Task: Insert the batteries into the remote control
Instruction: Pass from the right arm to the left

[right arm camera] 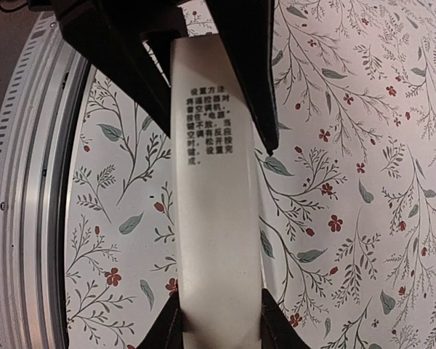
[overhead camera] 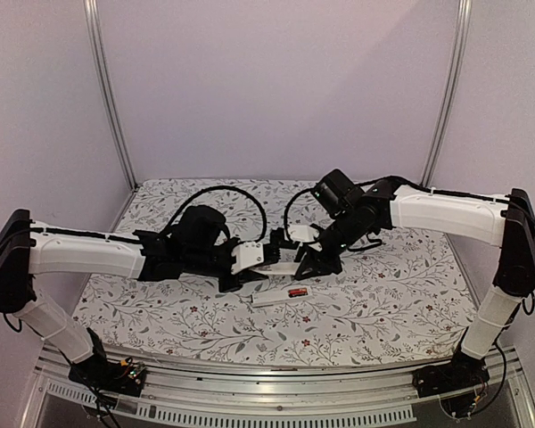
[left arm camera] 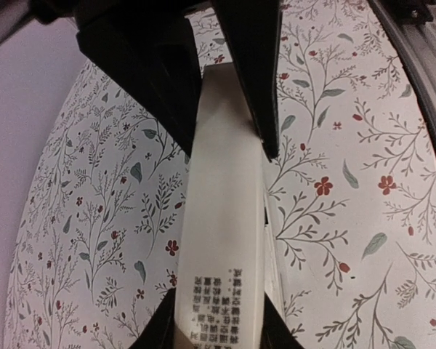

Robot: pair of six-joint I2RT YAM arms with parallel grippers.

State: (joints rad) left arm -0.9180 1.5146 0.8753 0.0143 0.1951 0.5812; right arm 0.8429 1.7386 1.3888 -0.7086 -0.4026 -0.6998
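The remote control's back cover, a slim white strip with printed text, hangs level above the table between both arms. My left gripper point(left arm camera: 218, 336) is shut on one end of the cover, a finger tight against each long side. My right gripper point(right arm camera: 216, 327) is shut on the other end of the cover. In each wrist view the other gripper's black fingers point(left arm camera: 160, 73) clamp the far end. One of the batteries point(overhead camera: 296, 292), mostly red with dark markings, lies in the remote control just in front of the grippers.
The white body of the remote control lies on the cloth with the battery in it. The flowered cloth point(overhead camera: 383, 294) covers the table. Metal rails point(overhead camera: 276, 392) run along the near edge and two upright posts point(overhead camera: 111, 98) stand at the back corners.
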